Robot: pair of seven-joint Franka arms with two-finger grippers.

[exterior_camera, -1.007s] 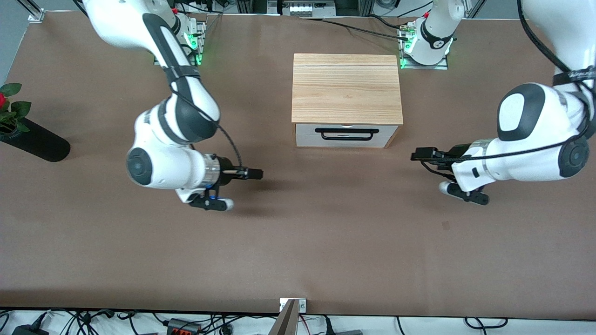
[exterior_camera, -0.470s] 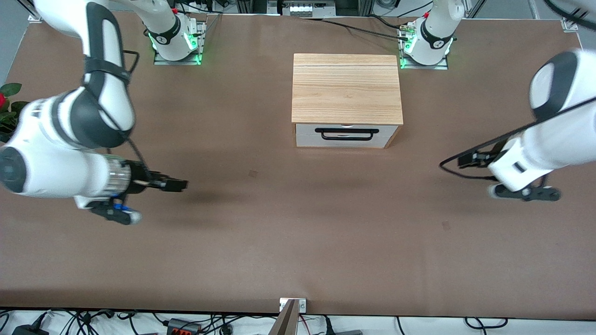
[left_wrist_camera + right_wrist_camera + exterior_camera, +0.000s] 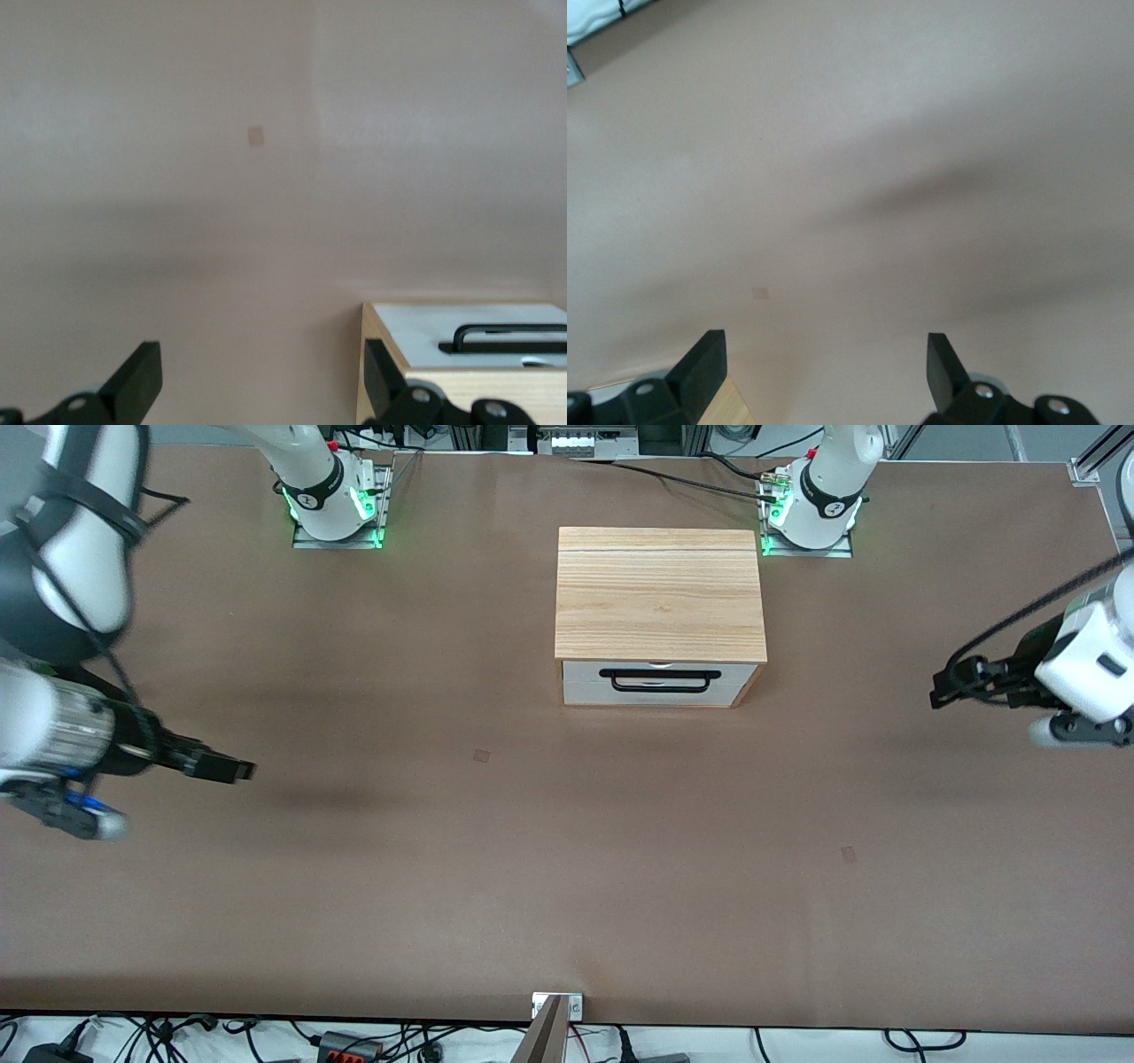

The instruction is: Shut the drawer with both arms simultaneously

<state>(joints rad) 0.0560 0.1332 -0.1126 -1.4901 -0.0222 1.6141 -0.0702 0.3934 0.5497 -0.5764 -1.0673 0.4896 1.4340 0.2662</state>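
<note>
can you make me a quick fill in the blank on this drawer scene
1. The drawer in the wood cabinet is ____.
2. The drawer's handle is coloured ____.
3. The left gripper has its jaws ____.
4. The right gripper holds ____.

Missing words: shut; black; open; nothing

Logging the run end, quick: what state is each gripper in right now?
Left gripper: open, holding nothing, over bare table.
Right gripper: open, holding nothing, over bare table.
</note>
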